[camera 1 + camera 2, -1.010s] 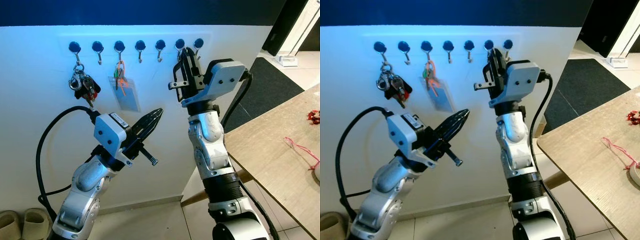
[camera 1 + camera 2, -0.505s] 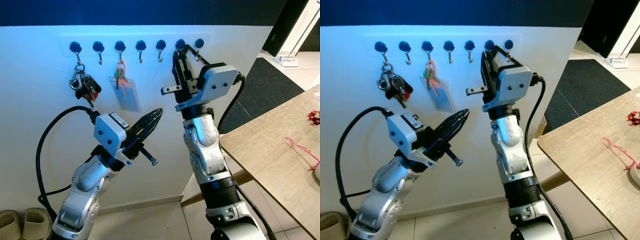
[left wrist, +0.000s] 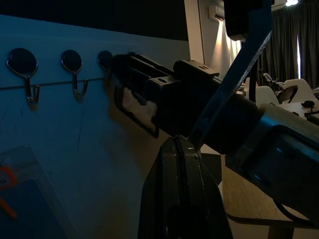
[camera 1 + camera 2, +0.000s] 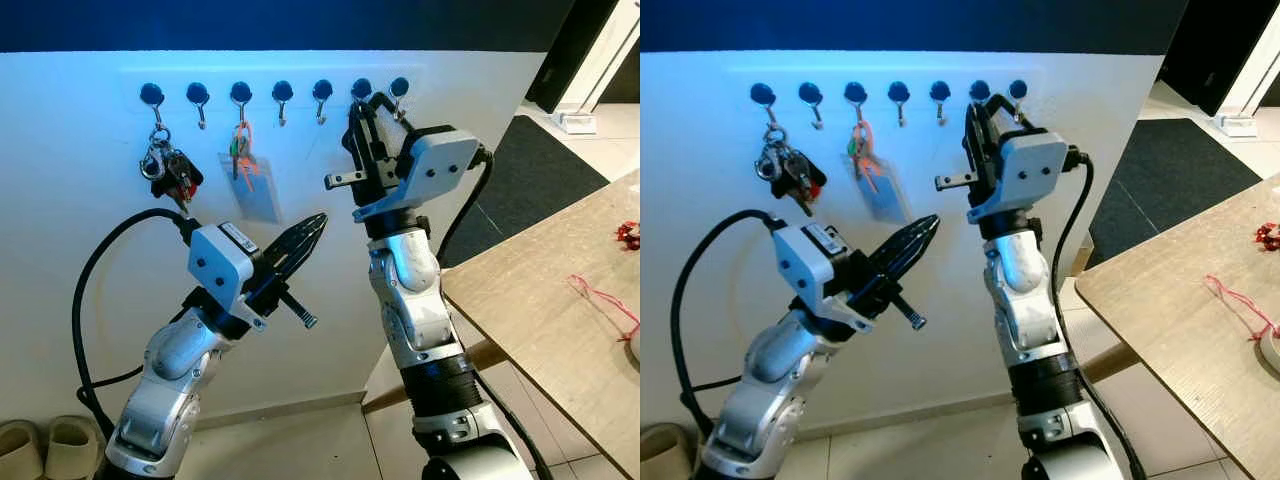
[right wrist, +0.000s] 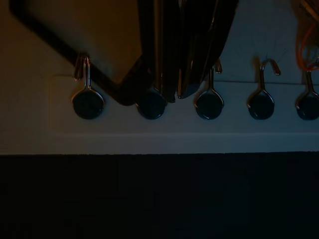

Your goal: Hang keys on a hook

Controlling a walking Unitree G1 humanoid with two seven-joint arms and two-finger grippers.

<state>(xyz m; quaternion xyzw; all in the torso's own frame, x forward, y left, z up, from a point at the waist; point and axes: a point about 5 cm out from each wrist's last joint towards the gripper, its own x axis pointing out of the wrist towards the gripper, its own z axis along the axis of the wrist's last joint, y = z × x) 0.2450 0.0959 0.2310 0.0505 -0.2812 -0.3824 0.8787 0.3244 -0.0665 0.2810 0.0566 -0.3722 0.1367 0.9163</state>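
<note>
Right pincer (image 4: 368, 125): fingers together, raised just under the hooks (image 4: 361, 92); whether keys are held cannot be made out (too dark).
Left pincer (image 4: 305, 233): closed, empty, lower.
Risk: ring misses hook, drops.

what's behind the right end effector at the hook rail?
The right end effector is raised against the white wall, over the sixth hook of the rail. That hook's knob shows; its lower curve is covered, so whether keys hang there can't be seen.
</note>
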